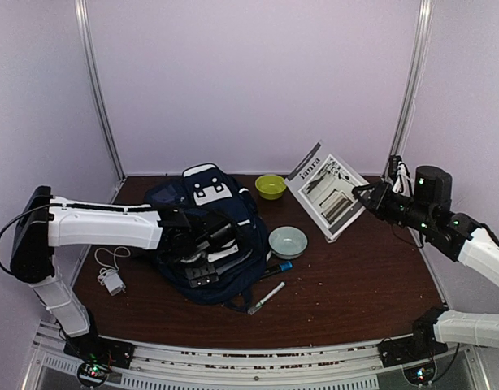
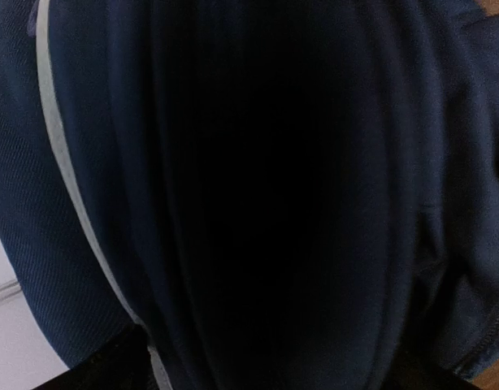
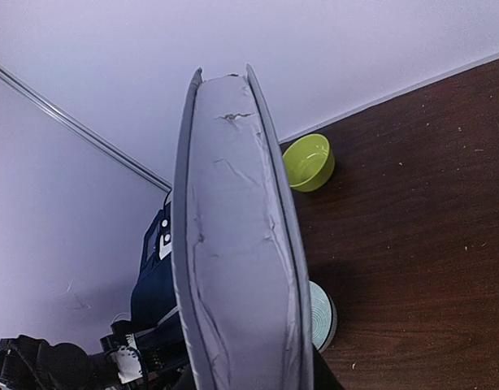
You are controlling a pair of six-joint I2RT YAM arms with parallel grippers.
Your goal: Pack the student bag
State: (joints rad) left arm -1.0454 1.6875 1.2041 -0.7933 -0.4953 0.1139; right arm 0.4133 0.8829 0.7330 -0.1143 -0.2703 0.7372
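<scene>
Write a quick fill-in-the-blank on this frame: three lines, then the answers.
1. The right gripper holds a ___ tilted above the table.
2. The bowl nearest the back wall is ___.
3. In the top view, the white charger lies to the ___ of the student bag.

Missing words: book; green; left.

Soft, even light fills the overhead view: the pale walls (image 1: pixel 249 81) take a lilac cast, and the dark bench (image 1: pixel 355 284) carries only faint shadows. The left wrist view is dim and blurred, the student bag (image 2: pixel 62 268) fading to near black at centre. The right wrist view is bright, the close book (image 3: pixel 233 244) slightly soft.
</scene>
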